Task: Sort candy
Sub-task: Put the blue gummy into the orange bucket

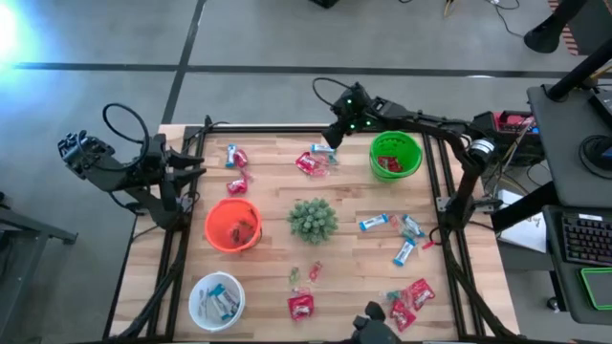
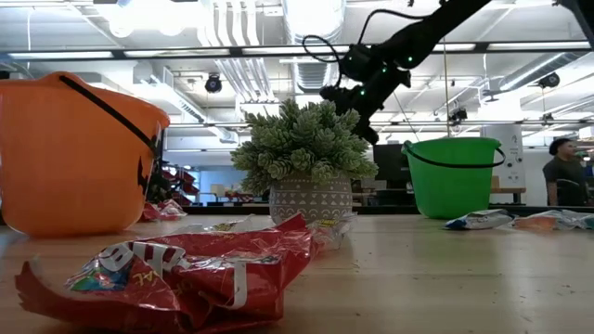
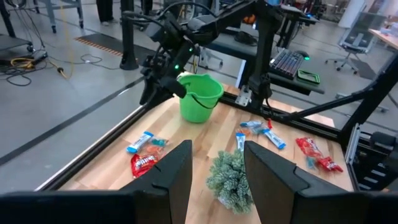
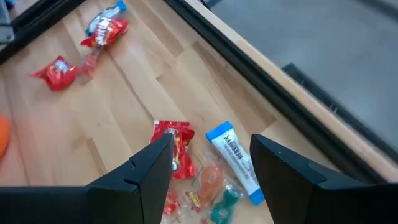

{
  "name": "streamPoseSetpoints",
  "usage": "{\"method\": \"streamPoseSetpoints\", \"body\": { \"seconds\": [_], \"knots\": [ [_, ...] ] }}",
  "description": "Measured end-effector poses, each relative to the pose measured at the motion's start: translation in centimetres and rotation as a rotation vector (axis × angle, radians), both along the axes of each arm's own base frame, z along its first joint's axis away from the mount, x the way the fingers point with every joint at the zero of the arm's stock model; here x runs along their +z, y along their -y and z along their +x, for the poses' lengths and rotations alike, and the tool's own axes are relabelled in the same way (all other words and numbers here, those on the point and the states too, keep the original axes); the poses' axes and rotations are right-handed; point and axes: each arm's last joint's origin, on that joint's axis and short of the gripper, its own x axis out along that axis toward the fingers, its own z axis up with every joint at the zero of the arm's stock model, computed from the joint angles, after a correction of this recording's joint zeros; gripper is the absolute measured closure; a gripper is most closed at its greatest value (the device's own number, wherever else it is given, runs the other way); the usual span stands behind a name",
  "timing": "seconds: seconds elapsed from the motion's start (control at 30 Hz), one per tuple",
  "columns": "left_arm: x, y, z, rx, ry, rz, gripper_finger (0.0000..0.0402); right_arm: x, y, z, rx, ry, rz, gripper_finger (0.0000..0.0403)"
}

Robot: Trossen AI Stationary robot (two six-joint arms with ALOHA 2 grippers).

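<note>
Three buckets stand on your table: green (image 1: 395, 155), orange (image 1: 232, 225) and white (image 1: 216, 298), each with candy inside. Your right gripper (image 1: 337, 133) hangs beside the green bucket, fingers spread and empty, above a red packet (image 4: 177, 144) and a blue-and-white bar (image 4: 234, 160). Your left gripper (image 1: 196, 171) waits at the table's left edge, fingers parted, holding nothing. More candy lies scattered around the plant (image 1: 313, 219).

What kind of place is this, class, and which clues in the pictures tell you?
Probably a robotics lab or workshop: exposed ceiling ducts, a concrete floor, and a desk with a keyboard beside the wooden table.
</note>
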Motion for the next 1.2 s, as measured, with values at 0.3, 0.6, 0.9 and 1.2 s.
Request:
{"method": "streamPoseSetpoints", "body": {
  "seconds": [0.3, 0.6, 0.9, 1.2],
  "knots": [
    [0.0, 0.1, 0.2, 0.0, -0.003, 0.002, 0.0274, -1.2, -1.4, 1.5, -0.018, -0.007, 0.09, 0.0197],
    [-0.2, 0.5, 0.7, -0.001, -0.024, 0.018, 0.0274, -1.8, -3.3, 1.6, 0.004, -0.103, 0.18, 0.0197],
    [-0.2, 0.8, 1.2, -0.001, -0.034, 0.026, 0.0274, -3.8, -3.6, 2.2, 0.083, -0.16, 0.202, 0.0197],
    [-0.3, 1.3, 1.9, -0.001, -0.05, 0.036, 0.0274, -6.8, -2.9, 2.4, 0.035, -0.26, 0.224, 0.0197]
  ]
}}
